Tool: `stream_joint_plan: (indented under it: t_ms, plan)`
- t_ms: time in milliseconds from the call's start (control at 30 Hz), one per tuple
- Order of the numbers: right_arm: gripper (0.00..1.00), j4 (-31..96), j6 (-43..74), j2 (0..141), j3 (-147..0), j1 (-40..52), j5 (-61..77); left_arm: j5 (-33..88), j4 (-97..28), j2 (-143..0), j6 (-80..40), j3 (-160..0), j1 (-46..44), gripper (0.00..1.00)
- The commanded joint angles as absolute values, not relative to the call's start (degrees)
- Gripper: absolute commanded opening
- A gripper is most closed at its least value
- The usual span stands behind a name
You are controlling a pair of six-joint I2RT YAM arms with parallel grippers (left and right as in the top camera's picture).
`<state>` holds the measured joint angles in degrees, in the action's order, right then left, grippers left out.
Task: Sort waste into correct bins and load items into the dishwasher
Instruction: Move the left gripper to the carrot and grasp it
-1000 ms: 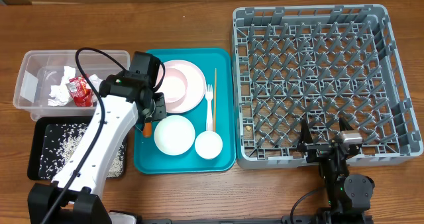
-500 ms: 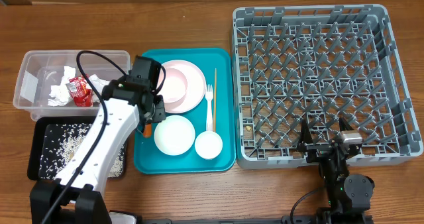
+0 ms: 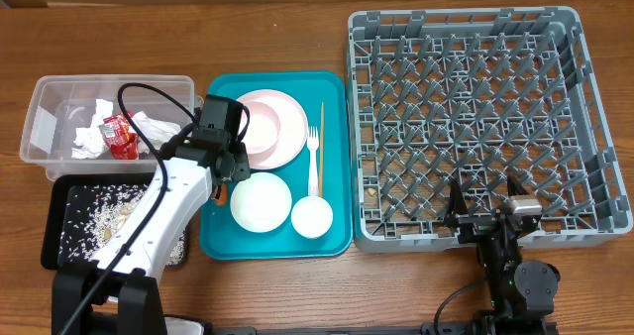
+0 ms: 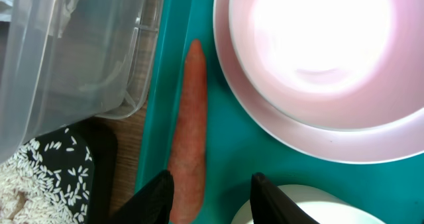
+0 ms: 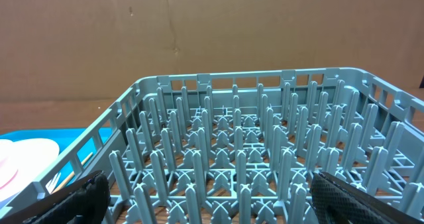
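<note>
Shifted slightly, left gripper (image 4: 212, 187) is coming down parted above the carrot's (image 4: 191, 118) end, not clamping it.

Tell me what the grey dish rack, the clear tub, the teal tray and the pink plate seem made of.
dish rack: matte grey moulded plastic, judging by its uniform pegs.
clear tub: see-through plastic; contents show through its walls.
teal tray: smooth, probably plastic, soft sheen.
pink plate: glossy, strong glare; plastic or ceramic, cannot tell.

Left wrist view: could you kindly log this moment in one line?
left gripper: part open, above carrot | carrot: on teal tray beside pink plate | right gripper: open
</note>
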<state>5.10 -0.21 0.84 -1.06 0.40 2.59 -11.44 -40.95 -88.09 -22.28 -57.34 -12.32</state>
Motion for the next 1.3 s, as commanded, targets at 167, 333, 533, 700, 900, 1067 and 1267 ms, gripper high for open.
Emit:
stream_joint_plan:
  t_ms: [167, 333, 533, 700, 900, 1067, 1267]
  plan:
    - [1.0, 4.6, 0.0, 0.2, -0.4, 0.2, 2.7, -12.0, -40.3, -92.1, -16.1, -56.7, -11.9, 0.41]
    - [1.0, 4.6, 0.0, 0.2, -0.4, 0.2, 2.7, -12.2, -40.0, -95.7, -14.7, -56.7, -11.9, 0.41]
    - [1.0, 4.6, 0.0, 0.2, -0.4, 0.2, 2.7, -12.2, -40.0, -98.5, -14.7, -56.7, -11.3, 0.41]
    - [1.0, 4.6, 0.0, 0.2, -0.4, 0.2, 2.7, -12.3, -40.0, -100.0, -14.7, -56.7, -10.3, 0.41]
    - [1.0, 4.6, 0.0, 0.2, -0.4, 0.2, 2.7, -11.8, -40.0, -100.1, -14.8, -56.7, -8.5, 0.41]
    - [1.0, 4.6, 0.0, 0.2, -0.4, 0.2, 2.7, -8.5, -39.9, -100.1, -14.8, -56.7, -8.6, 0.4]
    - [1.0, 4.6, 0.0, 0.2, -0.4, 0.2, 2.7, -7.4, -39.7, -100.1, -14.8, -56.7, -8.6, 0.4]
